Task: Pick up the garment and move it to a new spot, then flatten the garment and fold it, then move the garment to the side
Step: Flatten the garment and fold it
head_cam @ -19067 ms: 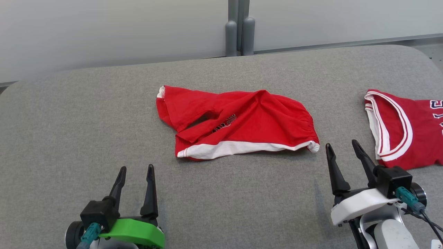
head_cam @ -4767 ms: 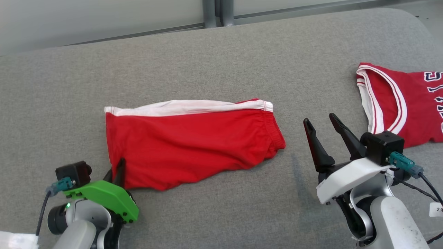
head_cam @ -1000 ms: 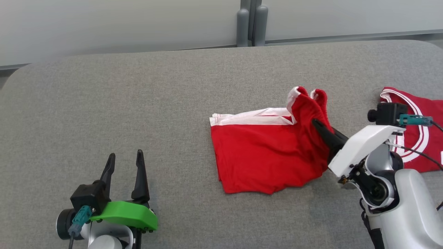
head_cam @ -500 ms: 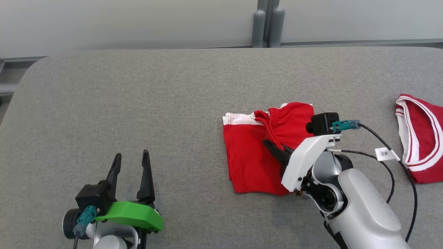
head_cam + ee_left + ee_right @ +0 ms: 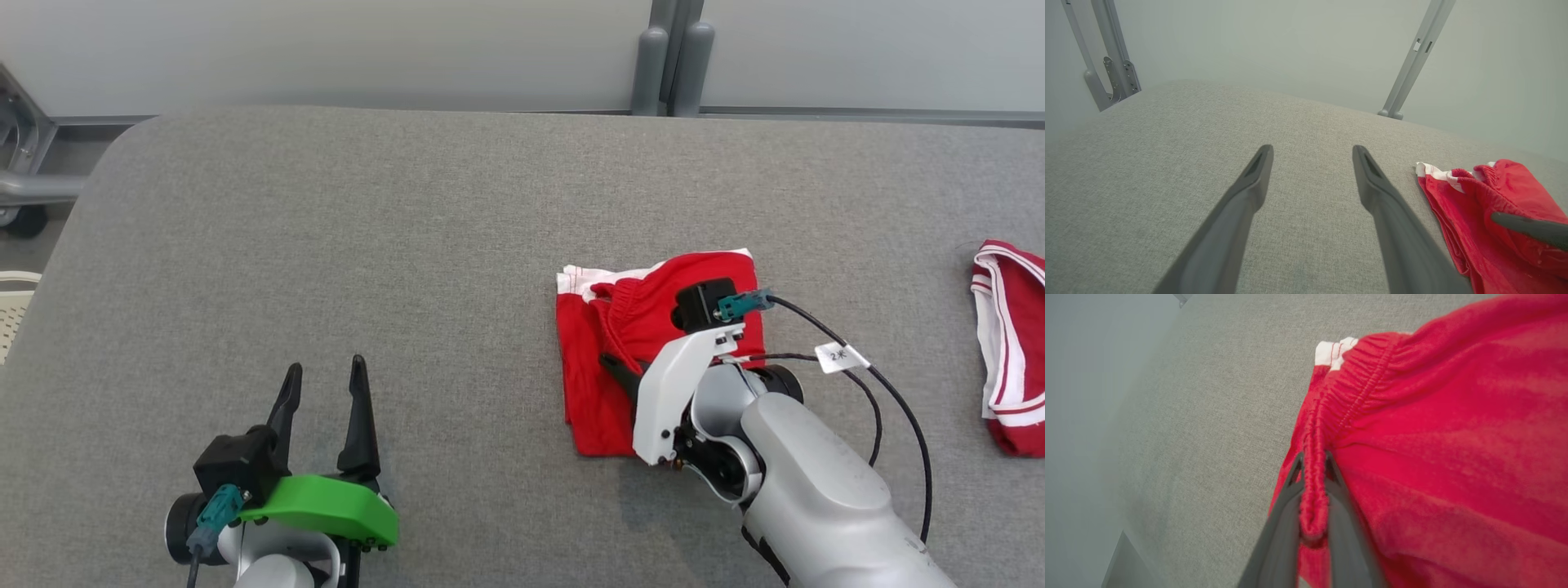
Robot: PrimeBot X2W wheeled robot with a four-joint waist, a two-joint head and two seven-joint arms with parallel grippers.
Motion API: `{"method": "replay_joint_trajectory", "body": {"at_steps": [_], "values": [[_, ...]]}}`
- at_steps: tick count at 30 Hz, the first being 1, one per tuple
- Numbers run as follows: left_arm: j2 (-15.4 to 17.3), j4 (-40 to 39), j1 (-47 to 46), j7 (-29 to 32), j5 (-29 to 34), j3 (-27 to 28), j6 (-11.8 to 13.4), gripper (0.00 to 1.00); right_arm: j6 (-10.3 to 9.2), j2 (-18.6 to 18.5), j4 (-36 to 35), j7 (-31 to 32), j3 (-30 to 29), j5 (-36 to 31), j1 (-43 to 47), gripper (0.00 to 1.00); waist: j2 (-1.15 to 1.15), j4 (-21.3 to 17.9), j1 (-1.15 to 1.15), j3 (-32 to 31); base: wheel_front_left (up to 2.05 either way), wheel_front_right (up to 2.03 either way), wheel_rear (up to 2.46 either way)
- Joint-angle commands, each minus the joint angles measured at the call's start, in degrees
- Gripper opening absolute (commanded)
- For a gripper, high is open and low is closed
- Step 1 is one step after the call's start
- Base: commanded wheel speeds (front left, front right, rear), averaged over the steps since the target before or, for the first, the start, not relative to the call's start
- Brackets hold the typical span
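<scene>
Pinching just the waistband (image 5: 1331, 412) of the red cotton shorts (image 5: 592, 400), right of centre on the grey felt table (image 5: 326, 245), my right gripper (image 5: 1312, 465) (left gripper (image 5: 325, 365) spread, idle) might slip, spilling the fold.

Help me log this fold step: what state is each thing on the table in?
shorts: doubled over on the table, waistband pinched
right claw: shut on the waistband
left claw: open, empty, apart from the shorts
jersey: lying at the table's right, untouched, partly out of frame
</scene>
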Motion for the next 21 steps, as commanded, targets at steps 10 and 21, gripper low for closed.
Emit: {"method": "replay_joint_trajectory", "body": {"at_steps": [10, 21], "values": [[-0.93, 0.79, -1.28, -0.47, 0.45, 0.31, -0.82, 1.00, 0.02, -0.16, 6.25, -2.91, 5.35, 0.58, -3.47, 0.34, 0.57, 0.86, 0.00, 0.22, 0.00, 0.00, 0.00], [-0.62, 1.03, -0.45, -0.41, 0.70, 1.08, -0.77, 1.00, 0.02, -0.16, 3.08, -7.21, 10.57, 4.19, -6.49, 1.00, 0.57, -0.88, 0.00, -0.41, 0.00, 0.00, 0.00]]}}
